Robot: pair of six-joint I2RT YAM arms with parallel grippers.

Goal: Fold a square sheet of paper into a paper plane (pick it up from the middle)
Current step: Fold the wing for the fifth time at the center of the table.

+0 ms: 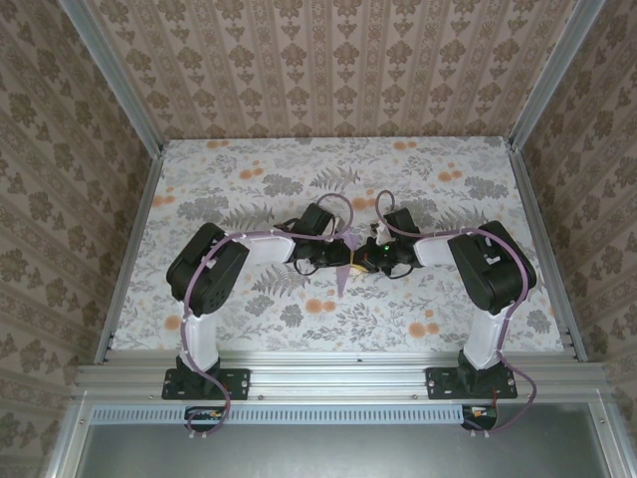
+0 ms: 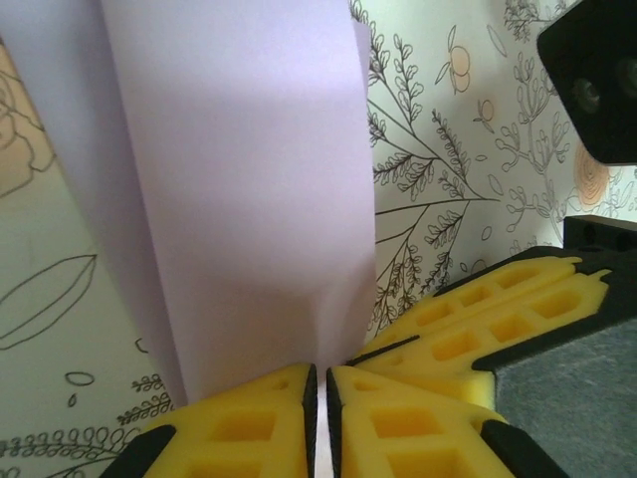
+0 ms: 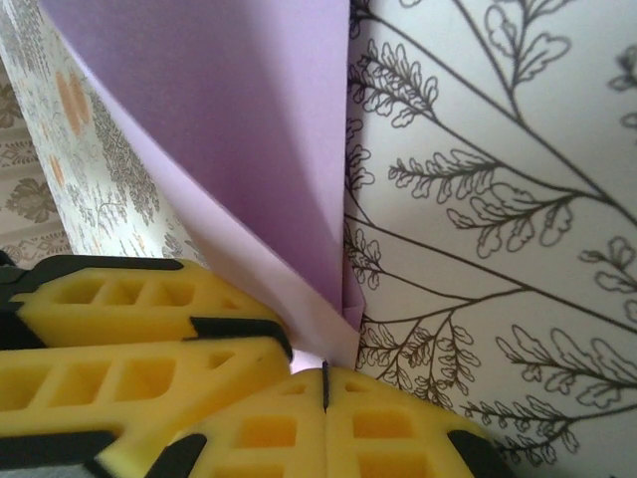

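Note:
The pale lilac paper [image 1: 343, 281] is folded into a narrow creased shape, and its pointed tip hangs toward the near edge between the two wrists. My left gripper [image 1: 351, 257] and right gripper [image 1: 371, 257] meet at the table's centre, the right one pinching it. In the left wrist view the paper [image 2: 239, 179] rises as a broad folded flap from my left gripper [image 2: 320, 370], whose yellow jaws are opening. The right wrist view shows layered folds of paper [image 3: 239, 129] running into my right gripper [image 3: 324, 370], shut on its lower corner. Each wrist view also catches the other gripper's yellow fingers [image 2: 498, 319] [image 3: 129, 319] close beside.
The floral-patterned tabletop [image 1: 249, 179] stretches around the arms, bounded by aluminium rails [image 1: 338, 373] at the near edge and patterned walls on three sides. Both arms [image 1: 204, 269] [image 1: 493, 264] bend inward from their bases.

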